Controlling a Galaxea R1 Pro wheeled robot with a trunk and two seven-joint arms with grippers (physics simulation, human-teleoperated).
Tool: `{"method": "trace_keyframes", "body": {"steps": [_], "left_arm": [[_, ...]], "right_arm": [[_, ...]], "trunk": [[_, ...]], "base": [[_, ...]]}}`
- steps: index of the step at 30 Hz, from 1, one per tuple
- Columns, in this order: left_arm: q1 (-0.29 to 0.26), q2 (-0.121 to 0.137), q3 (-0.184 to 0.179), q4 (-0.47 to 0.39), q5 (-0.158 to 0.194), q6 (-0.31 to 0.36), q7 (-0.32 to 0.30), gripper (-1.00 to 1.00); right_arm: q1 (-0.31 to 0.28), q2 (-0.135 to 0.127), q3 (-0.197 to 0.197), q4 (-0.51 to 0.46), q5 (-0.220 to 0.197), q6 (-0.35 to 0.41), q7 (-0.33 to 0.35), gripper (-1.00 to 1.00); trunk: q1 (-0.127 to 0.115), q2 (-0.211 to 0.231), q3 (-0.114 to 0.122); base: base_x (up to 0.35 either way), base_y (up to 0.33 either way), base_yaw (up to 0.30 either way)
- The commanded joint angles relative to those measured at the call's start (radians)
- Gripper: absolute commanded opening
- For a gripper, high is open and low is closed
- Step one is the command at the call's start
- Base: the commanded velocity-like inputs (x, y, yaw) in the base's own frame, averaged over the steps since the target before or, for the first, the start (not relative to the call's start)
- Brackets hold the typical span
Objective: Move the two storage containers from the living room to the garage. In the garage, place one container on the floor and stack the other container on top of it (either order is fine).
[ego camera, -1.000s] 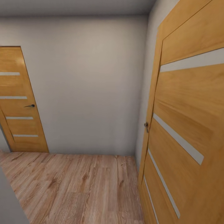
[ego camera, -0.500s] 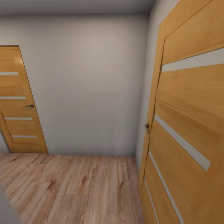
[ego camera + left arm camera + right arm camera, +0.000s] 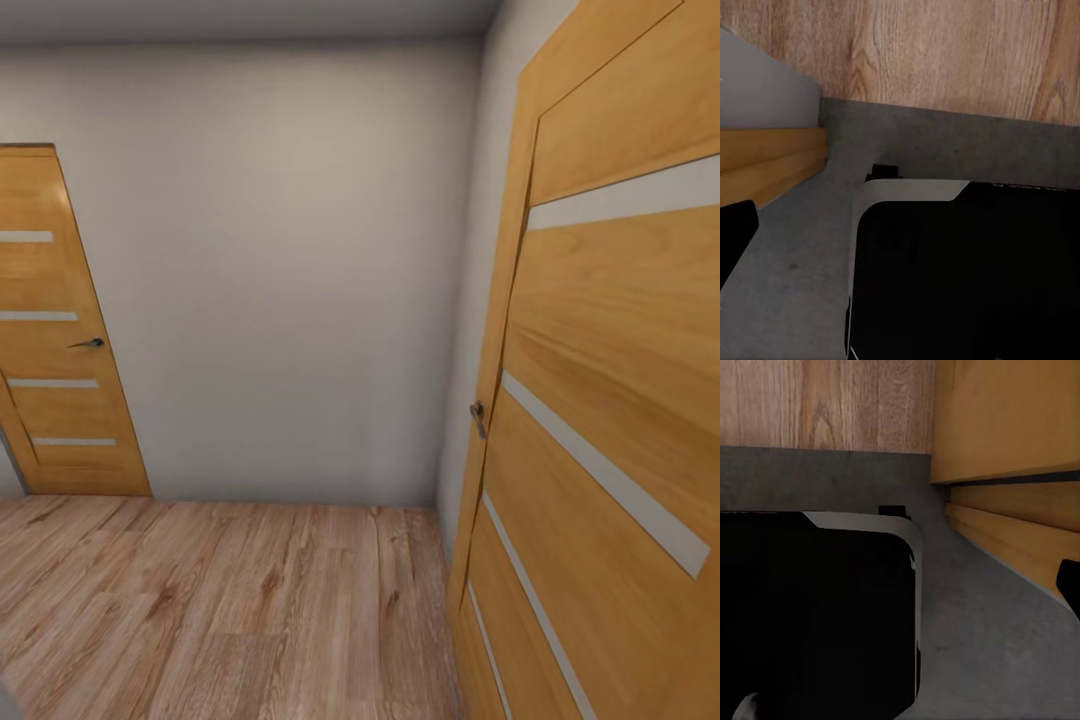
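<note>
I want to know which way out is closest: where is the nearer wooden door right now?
In the head view the tall honey-coloured wooden door with pale horizontal stripes fills the right side, its small metal handle beside the grey-white wall's corner, above the light wood-plank floor.

Two wooden doors: one far door [image 3: 55, 330] at left, one near door [image 3: 610, 400] at right. Two door handles [image 3: 86, 344], [image 3: 478, 415].

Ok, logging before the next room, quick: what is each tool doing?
Left tool: cannot be told from these pictures.
Right tool: cannot be told either.
</note>
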Motion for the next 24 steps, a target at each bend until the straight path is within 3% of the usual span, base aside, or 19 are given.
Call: {"method": "trace_keyframes", "body": {"steps": [1,7,15,24], "left_arm": [[0.000,0.000,0.006,0.001,0.002,-0.002,-0.002,1.00],[0.000,-0.001,0.006,0.001,0.002,-0.002,-0.002,1.00],[0.000,-0.001,0.006,0.001,0.002,-0.002,-0.002,1.00],[0.000,-0.001,0.006,0.001,0.001,-0.002,-0.002,1.00]], "right_arm": [[-0.001,0.000,0.008,0.003,-0.010,-0.006,0.002,1.00],[-0.001,0.002,0.009,0.003,-0.010,-0.006,0.002,1.00],[-0.001,0.000,0.009,0.003,-0.009,-0.006,0.002,1.00],[-0.001,0.000,0.010,0.003,-0.009,-0.007,0.002,1.00]], "trunk": [[0.000,-0.001,0.000],[0.000,-0.001,0.000],[0.000,-0.001,0.000],[0.000,-0.001,0.000]], "base": [[0.001,0.071,0.000],[0.000,0.021,0.018],[0.000,0.001,0.187],[0.000,0.000,0.020]]}}
